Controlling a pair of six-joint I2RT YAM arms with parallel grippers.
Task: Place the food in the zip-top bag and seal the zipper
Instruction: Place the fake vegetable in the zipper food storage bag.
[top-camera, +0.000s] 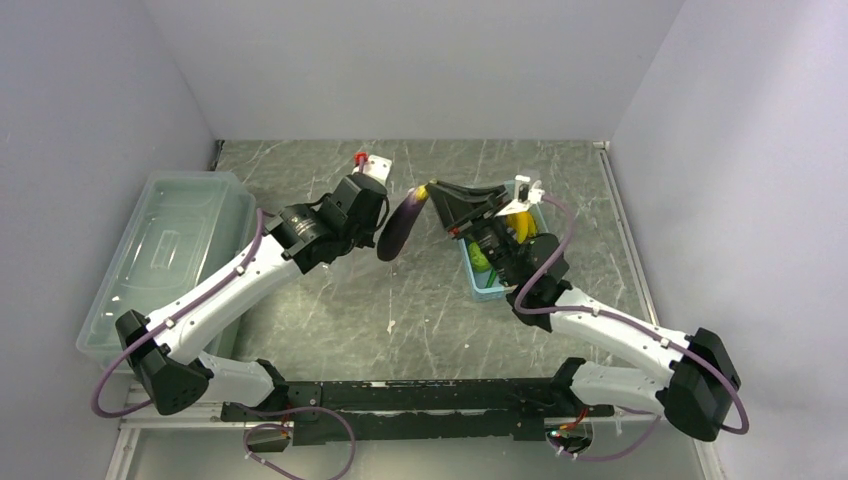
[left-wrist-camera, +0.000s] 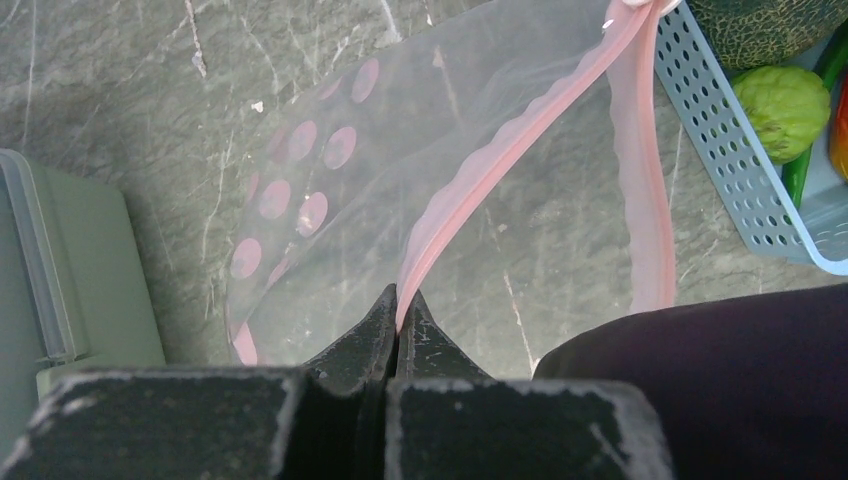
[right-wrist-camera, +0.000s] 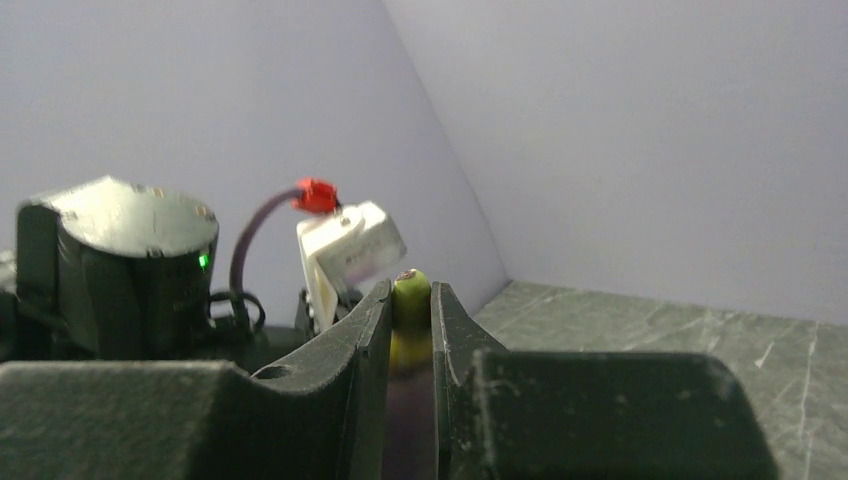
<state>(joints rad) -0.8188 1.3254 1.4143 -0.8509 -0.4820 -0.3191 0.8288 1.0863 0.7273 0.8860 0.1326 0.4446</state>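
My left gripper (left-wrist-camera: 399, 295) is shut on the pink zipper (left-wrist-camera: 520, 150) of the clear zip-top bag (left-wrist-camera: 380, 190) and holds the mouth up above the table. My right gripper (right-wrist-camera: 411, 288) is shut on the green stem of the purple eggplant (top-camera: 398, 228), which hangs beside the left gripper (top-camera: 370, 235) and shows dark at the lower right of the left wrist view (left-wrist-camera: 700, 380). The banana (top-camera: 520, 225), lime-green fruit (left-wrist-camera: 785, 105), dark green round fruit (left-wrist-camera: 770, 25), thin green vegetable (left-wrist-camera: 800, 175) and red-orange fruit (left-wrist-camera: 838, 130) lie in the basket.
The light-blue basket (top-camera: 490, 290) stands right of centre under the right wrist; its perforated wall (left-wrist-camera: 740, 190) is close to the bag's mouth. A large translucent bin (top-camera: 165, 250) stands at the left edge. Grey walls enclose the table on three sides.
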